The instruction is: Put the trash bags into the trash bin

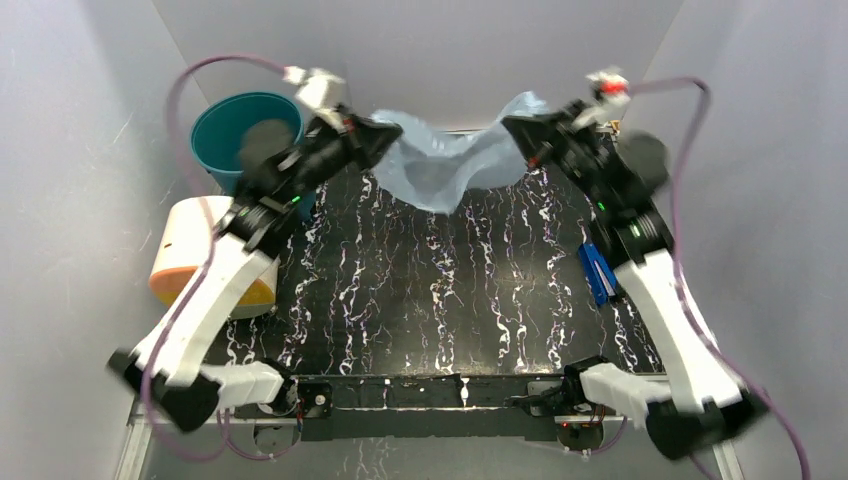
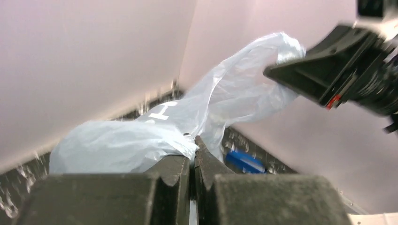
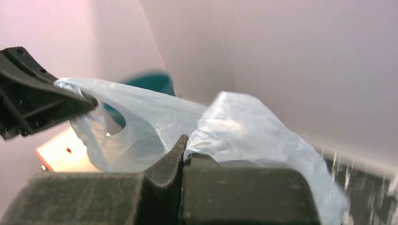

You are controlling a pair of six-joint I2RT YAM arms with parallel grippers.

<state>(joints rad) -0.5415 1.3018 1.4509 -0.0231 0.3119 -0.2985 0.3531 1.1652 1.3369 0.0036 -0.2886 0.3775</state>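
Left claw (image 1: pixel 392 130) and right claw (image 1: pixel 512 126) are pinching my bag (image 1: pixel 450 165) at opposite edges, the best hold, because it is thin, limp and slippery.

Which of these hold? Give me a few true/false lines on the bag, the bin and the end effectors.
1. The left end effector and right end effector are both shut on the trash bag. True.
2. The trash bin stands at the table's far left, behind the cream cylinder. True.
3. The trash bag is already in the trash bin. False: it hangs in the air between the two end effectors.
4. The blue object lies on the table's left side. False: it lies on the right, by the right arm.
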